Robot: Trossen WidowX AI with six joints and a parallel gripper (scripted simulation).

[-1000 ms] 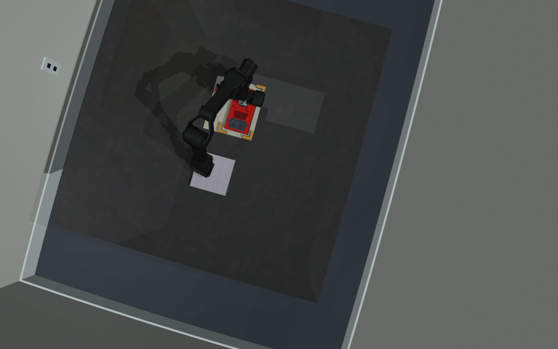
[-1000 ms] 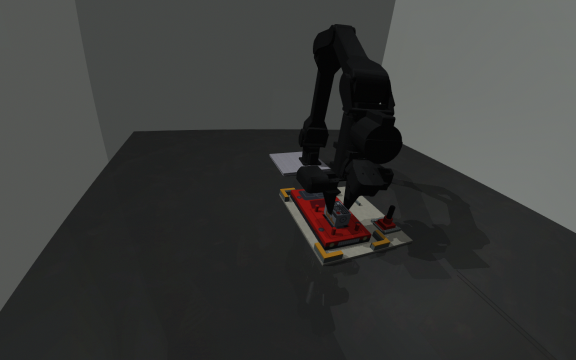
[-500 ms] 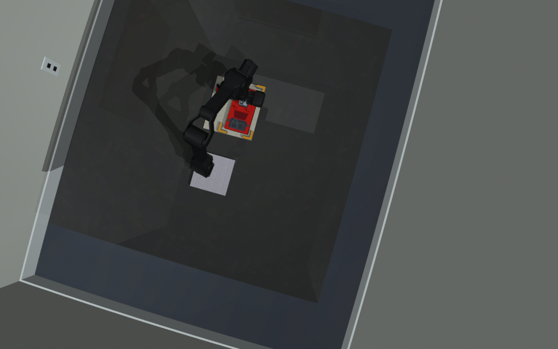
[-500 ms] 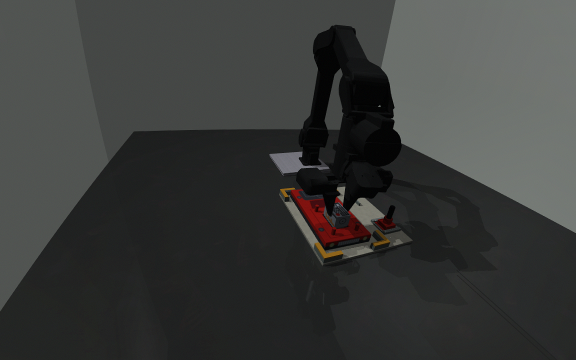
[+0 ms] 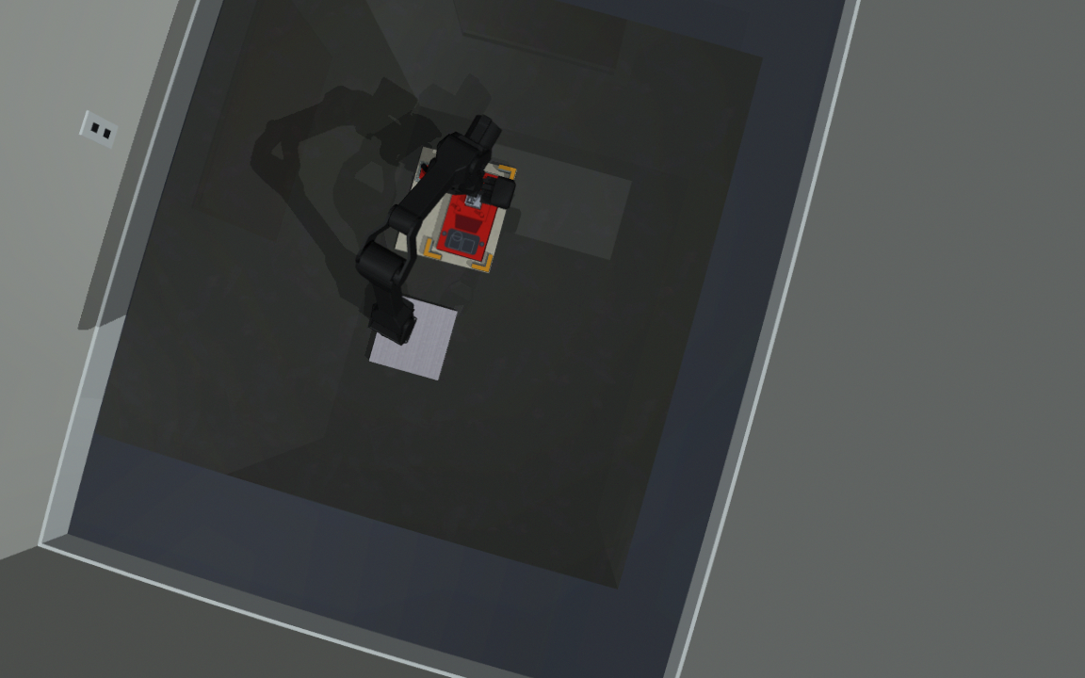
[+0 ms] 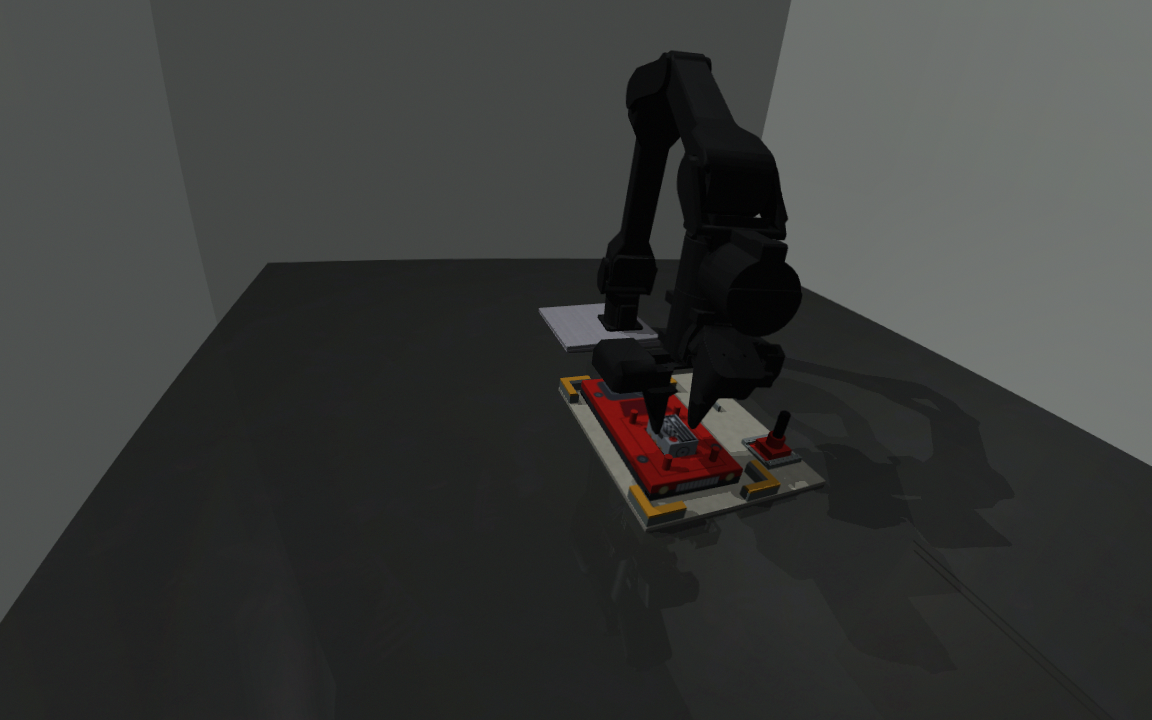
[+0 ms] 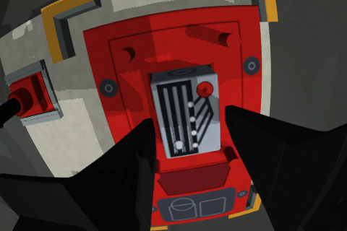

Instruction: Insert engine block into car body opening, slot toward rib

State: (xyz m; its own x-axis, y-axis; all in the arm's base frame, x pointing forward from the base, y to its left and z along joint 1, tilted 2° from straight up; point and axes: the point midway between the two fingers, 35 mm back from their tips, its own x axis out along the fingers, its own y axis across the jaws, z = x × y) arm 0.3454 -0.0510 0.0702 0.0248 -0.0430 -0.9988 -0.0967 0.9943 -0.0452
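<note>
The grey engine block [image 5: 473, 201] [image 6: 683, 445] [image 7: 211, 124] sits upright in the opening of the red car body [image 5: 450, 226] [image 6: 696, 469] [image 7: 173, 47]. Its upper part stands above the red top. The wrist view shows its striped top with a red round cap, and a thin dark edge of the opening at its far left corner. My gripper [image 6: 677, 429] [image 7: 189, 119] is open around the block, one finger on each side. A gap shows beside the right finger in the wrist view; the left finger is very close to the block. The slot side, the rib and the block's bottom are hidden.
The car body lies on a pale board [image 6: 732, 420] [image 7: 72, 126] with yellow corner brackets [image 6: 656, 508] [image 7: 65, 5]. A red part with a black upright stick [image 6: 775, 438] [image 7: 25, 95] stands on the board beside the car. Short red posts [image 6: 667, 463] rise from the car body near the block.
</note>
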